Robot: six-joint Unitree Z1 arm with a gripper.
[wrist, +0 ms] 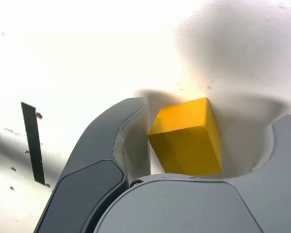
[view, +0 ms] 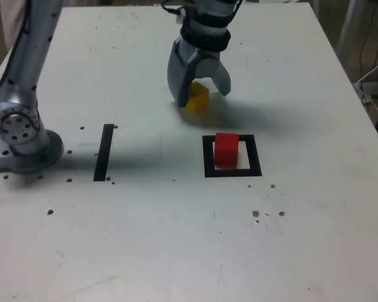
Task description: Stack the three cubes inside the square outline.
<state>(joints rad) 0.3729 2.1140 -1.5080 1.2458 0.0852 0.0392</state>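
The yellow cube (view: 198, 97) is straddled by the gripper (view: 200, 88), jaws parted and not yet clamped, behind the square outline (view: 232, 156) where the red cube (view: 226, 149) sits. If closed off-centre, the cube could be twisted or squeezed out.

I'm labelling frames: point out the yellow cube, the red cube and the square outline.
yellow cube (wrist: 186, 138): wrist view, top face.
red cube (view: 226, 150): exterior view, front face.
square outline (view: 232, 171): exterior view, near tape edge.
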